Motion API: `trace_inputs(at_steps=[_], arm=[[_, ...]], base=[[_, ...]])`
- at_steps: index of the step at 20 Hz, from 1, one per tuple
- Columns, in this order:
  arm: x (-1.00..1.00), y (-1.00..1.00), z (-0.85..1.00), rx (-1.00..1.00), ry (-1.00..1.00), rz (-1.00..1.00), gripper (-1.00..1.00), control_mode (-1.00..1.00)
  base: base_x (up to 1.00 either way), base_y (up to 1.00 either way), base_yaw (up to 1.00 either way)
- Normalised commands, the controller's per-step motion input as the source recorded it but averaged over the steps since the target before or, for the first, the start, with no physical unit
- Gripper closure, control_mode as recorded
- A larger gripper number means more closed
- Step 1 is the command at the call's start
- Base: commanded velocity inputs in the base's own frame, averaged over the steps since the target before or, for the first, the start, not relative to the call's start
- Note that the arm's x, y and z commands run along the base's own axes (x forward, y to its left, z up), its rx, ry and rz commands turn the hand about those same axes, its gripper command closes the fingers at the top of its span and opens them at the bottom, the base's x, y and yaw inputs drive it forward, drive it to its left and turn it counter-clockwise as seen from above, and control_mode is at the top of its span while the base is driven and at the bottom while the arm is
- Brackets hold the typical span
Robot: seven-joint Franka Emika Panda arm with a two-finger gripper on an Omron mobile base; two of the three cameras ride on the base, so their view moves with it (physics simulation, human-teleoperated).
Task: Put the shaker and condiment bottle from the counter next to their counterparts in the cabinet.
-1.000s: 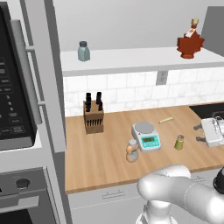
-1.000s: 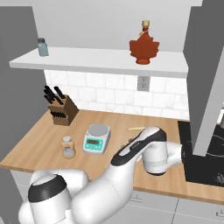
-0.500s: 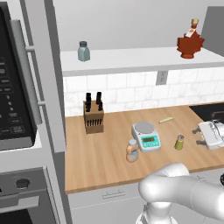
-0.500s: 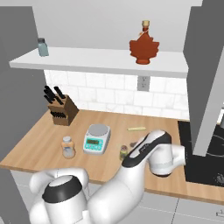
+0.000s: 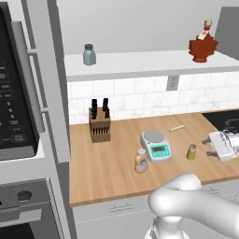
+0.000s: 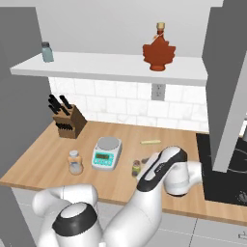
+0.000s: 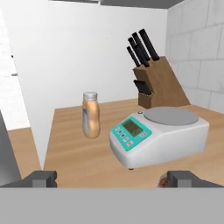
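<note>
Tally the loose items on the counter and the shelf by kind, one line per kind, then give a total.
Shakers: 2 – olive-yellow shaker on the counter, grey-green shaker on the shelf
Bottles: 2 – orange-tan condiment bottle, red maple-leaf bottle
Kitchen scale: 1
Knife block: 1
Small pale stick: 1
Total: 7

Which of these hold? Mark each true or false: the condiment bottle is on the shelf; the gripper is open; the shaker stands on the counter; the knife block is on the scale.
1. The condiment bottle is on the shelf: false, it stands on the counter.
2. The gripper is open: true.
3. The shaker stands on the counter: true.
4. The knife block is on the scale: false, it stands apart on the counter.
</note>
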Motion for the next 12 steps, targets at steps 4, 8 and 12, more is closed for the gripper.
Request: trace_inputs(at_steps=[4,8,12], arm=[[0.25,0.11,-0.04,0.00,0.00,0.00,-1.00,-1.00],[0.42,0.00,0.00,0.00,0.01,0.00,-1.00,-1.00],[0.32,0.03,0.00,0.00,0.04,0.00,-1.00,-1.00]], base=[[0.00,0.00,0.00],[0.00,0.00,0.00],[0.00,0.00,0.00]])
